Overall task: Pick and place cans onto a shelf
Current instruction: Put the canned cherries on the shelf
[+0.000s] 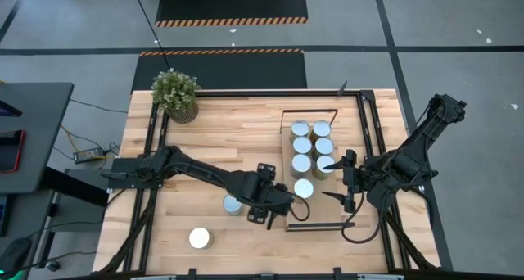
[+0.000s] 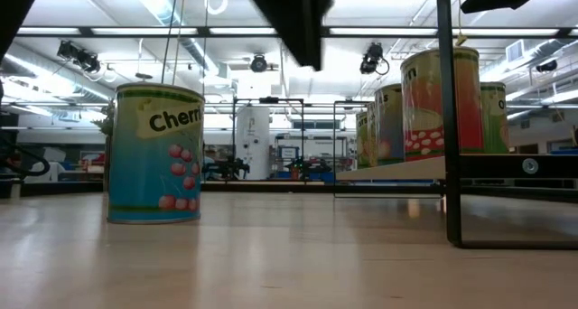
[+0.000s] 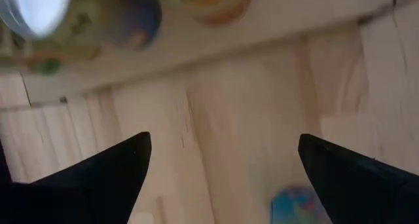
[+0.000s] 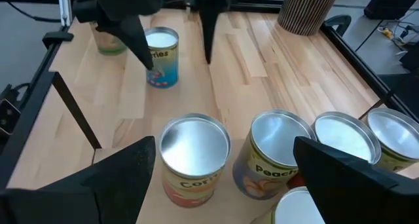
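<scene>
Several cans stand upright on the light-wood shelf (image 1: pixel 321 213), in two rows; the nearest one (image 1: pixel 304 188) stands alone. Two more cans stand on the table: one (image 1: pixel 232 204) partly under my left arm, one (image 1: pixel 200 238) near the front edge. My left gripper (image 1: pixel 285 213) hangs open above the table at the shelf's left edge, pointing steeply down, with nothing between its fingers (image 3: pixel 226 165). My right gripper (image 1: pixel 348 180) waits open over the shelf's right edge, above the cans (image 4: pixel 194 149), touching none.
A potted plant (image 1: pixel 174 94) stands at the table's far left corner. A black metal frame (image 1: pixel 368 124) runs around the table and the shelf's ends. In the low view the Cherries can (image 2: pixel 155 154) stands left and the shelf (image 2: pixel 397 169) right, with bare wood between.
</scene>
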